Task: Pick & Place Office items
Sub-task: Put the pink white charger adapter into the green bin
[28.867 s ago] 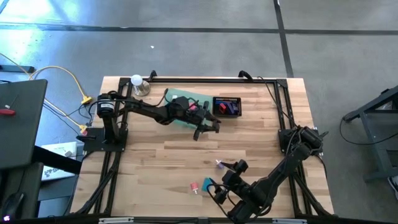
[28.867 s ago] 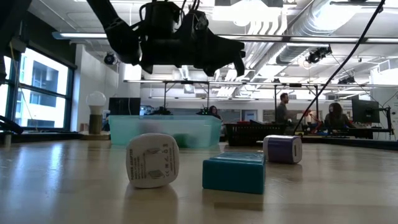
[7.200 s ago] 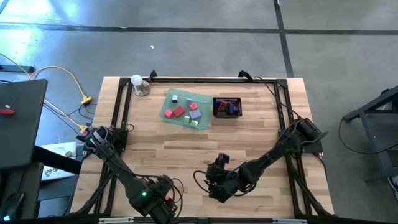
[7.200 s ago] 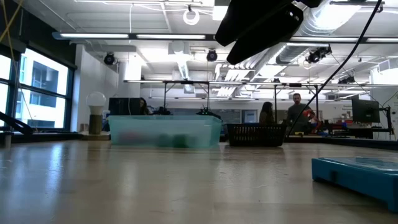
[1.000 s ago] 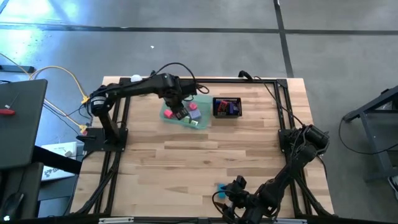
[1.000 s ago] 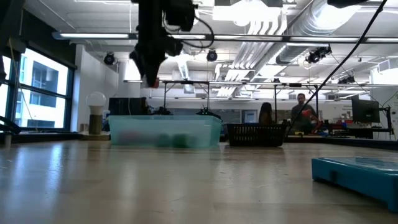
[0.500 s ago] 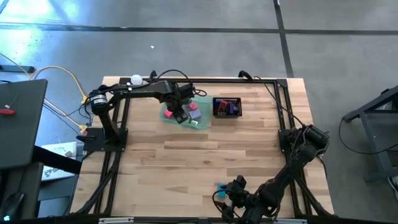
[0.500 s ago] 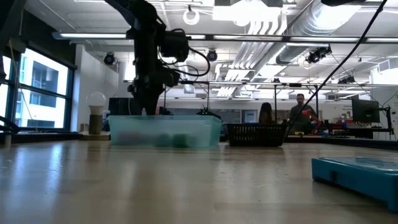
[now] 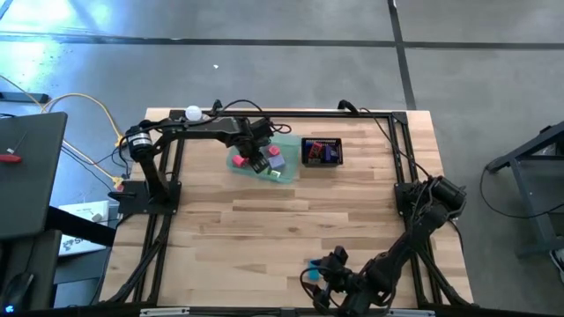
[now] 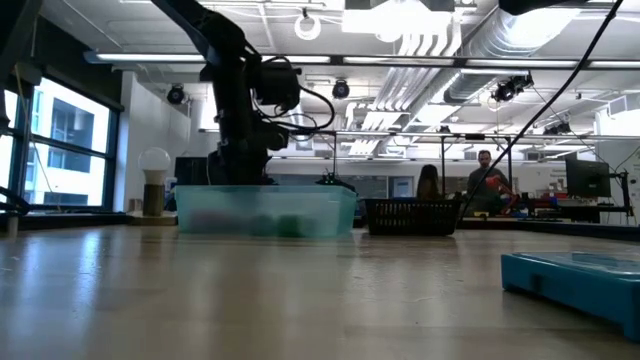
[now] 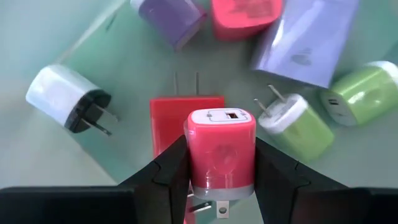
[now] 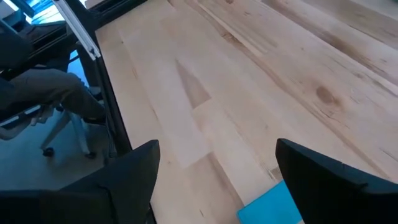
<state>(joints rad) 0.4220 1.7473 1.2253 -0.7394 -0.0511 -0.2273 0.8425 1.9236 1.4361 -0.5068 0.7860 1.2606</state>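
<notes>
Down over the green tray [image 9: 236, 145], the left gripper [image 11: 221, 177] clamps a pink charger [image 11: 221, 152] just above the red [image 11: 180, 118], white [image 11: 65, 96], green [image 11: 298, 124] and purple [image 11: 171, 18] chargers lying inside, while the right gripper [image 12: 214, 174] hangs spread wide beside a teal block [image 12: 273, 204] at the table's [image 9: 264, 229] near edge.

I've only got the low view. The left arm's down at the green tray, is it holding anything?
Observer: Yes, the left gripper is shut on a pink charger.
Operator: What's under it?
Observer: A red charger lying flat in the green tray, among white, purple and green ones.
Operator: And the right arm?
Observer: The right gripper is open at the table's near edge, beside a teal block.
</notes>
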